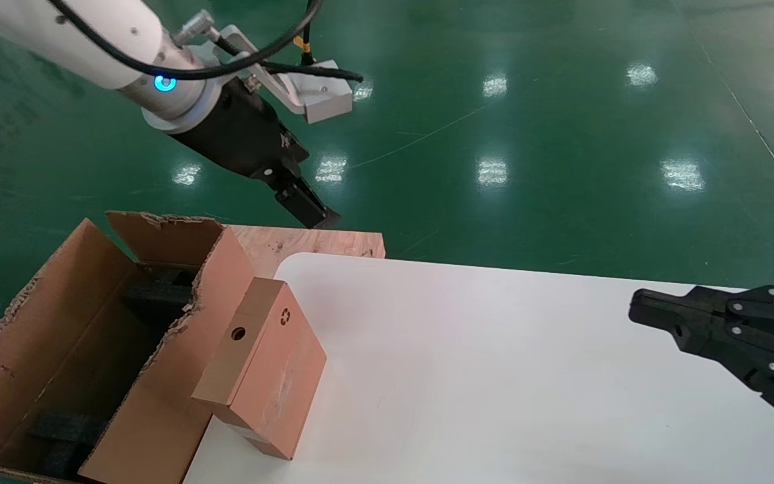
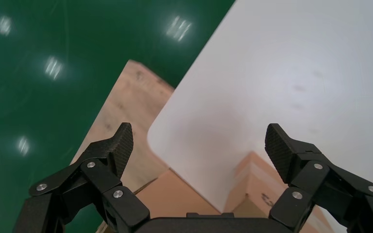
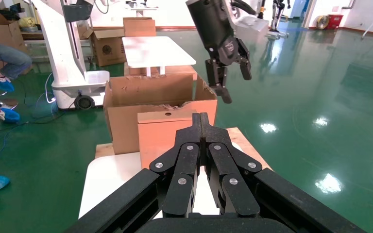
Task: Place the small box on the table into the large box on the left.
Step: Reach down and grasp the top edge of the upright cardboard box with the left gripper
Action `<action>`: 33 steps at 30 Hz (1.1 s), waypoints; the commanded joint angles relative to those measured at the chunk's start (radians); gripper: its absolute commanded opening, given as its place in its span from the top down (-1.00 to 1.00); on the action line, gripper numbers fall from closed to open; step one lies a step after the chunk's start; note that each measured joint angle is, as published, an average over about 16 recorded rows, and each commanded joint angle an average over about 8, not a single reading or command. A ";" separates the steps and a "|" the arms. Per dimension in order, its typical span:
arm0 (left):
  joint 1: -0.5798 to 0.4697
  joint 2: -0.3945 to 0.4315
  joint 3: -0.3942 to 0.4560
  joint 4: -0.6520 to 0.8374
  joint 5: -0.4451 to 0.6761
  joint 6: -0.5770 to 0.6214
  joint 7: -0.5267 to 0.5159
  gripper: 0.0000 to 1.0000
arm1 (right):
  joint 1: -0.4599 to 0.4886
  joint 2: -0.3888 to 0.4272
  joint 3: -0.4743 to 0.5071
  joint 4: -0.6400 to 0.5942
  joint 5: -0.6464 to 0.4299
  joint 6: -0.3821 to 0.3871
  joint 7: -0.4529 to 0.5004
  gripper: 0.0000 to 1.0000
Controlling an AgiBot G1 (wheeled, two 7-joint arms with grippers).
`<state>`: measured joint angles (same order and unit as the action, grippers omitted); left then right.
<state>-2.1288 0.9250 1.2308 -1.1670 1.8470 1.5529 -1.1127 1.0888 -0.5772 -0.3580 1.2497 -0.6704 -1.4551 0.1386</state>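
Small box (image 1: 263, 366) on bench (image 1: 494, 376) corner, tilted, leaning on large box (image 1: 44, 343) wall, not yet inside; left hand (image 1: 313, 214) hovers above behind it, fingers wide, ungripped, likely lining up grasp; right hand (image 1: 635, 312) parked over bench's right, fingers closed, empty.

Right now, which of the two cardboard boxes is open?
The large box, off the table's left edge: flaps up and ragged, black foam visible inside. The small box beside it on the table is closed, showing only a punched hole and recycling mark.
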 commanded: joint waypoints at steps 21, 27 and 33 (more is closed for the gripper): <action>-0.068 0.087 0.241 0.137 0.045 0.041 -0.390 -1.00 | 0.000 0.000 0.000 0.000 0.000 0.000 0.000 1.00; -0.064 0.084 0.249 0.138 0.039 0.033 -0.387 -1.00 | 0.000 0.000 0.000 0.000 0.000 0.000 0.000 1.00; -0.074 0.097 0.320 0.160 0.002 0.037 -0.415 -1.00 | 0.000 0.000 0.000 0.000 0.000 0.000 0.000 1.00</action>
<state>-2.2079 1.0223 1.5505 -1.0044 1.8325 1.5875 -1.5269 1.0886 -0.5771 -0.3580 1.2493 -0.6700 -1.4547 0.1385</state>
